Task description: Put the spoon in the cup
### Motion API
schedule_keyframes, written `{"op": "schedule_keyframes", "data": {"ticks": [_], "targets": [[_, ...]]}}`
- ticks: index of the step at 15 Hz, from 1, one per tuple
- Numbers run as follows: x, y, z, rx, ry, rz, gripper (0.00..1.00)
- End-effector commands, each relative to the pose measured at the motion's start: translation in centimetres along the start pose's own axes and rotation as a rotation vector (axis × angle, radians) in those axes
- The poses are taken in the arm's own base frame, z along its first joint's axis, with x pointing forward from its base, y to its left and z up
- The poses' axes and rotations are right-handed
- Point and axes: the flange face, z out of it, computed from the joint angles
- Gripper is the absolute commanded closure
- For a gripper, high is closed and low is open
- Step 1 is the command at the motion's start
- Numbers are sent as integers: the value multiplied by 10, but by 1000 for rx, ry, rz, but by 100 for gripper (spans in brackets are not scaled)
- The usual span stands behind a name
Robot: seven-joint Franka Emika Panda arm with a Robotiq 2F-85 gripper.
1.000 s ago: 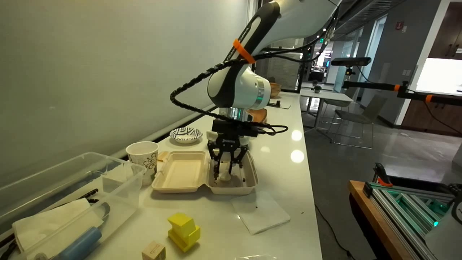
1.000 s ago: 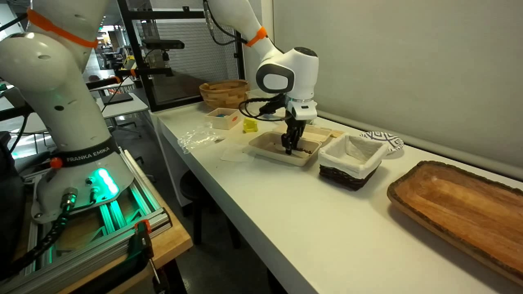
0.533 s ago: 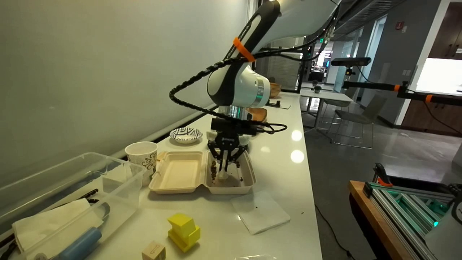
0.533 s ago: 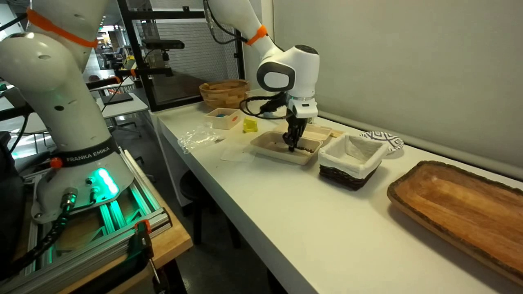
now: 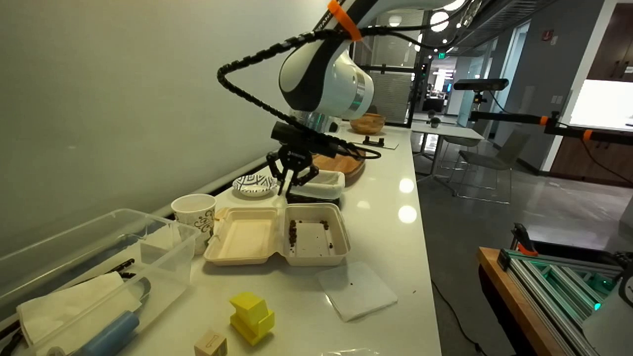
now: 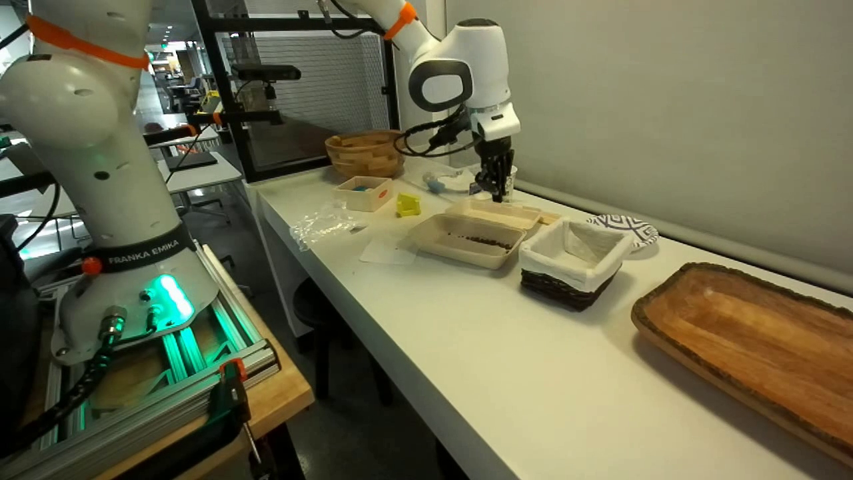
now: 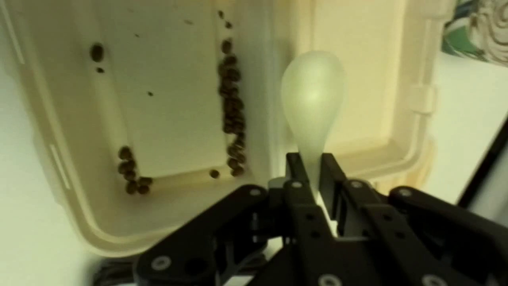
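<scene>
Pinching a pale round-bowled plastic spoon point(image 7: 313, 107), the black fingers point(image 7: 295, 170) are hanging near an open beige clamshell tray point(image 5: 249, 237), while an off-white scroll-patterned paper cup point(image 5: 200, 217) is standing beside it on the white surface point(image 5: 306, 306).

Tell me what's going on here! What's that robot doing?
The robot's gripper is holding a white spoon by its handle, up over an open food box. Little brown bits are lying in one half of the box. The white cup with curly patterns stands beside it, and that's where the spoon should go. It isn't in there yet.
</scene>
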Motion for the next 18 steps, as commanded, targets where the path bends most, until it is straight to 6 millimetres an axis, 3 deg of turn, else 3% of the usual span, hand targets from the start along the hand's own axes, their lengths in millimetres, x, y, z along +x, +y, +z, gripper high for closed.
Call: {"op": "schedule_keyframes", "data": {"ticks": [1,4,8,9,12,14,15,18], "targets": [[-25,-25,-24,139,160,-46,96],[-51,-50,-39,286,295,-119,96],[-102,-85,-49,462,364,-297,96],[-88,-79,-45,406,352,-239,85],[-108,-90,-49,461,349,-283,85],[-103,-88,-49,459,354,-284,85],[-97,-83,-45,440,396,-326,96],[-89,-87,-40,416,450,-433,96]]}}
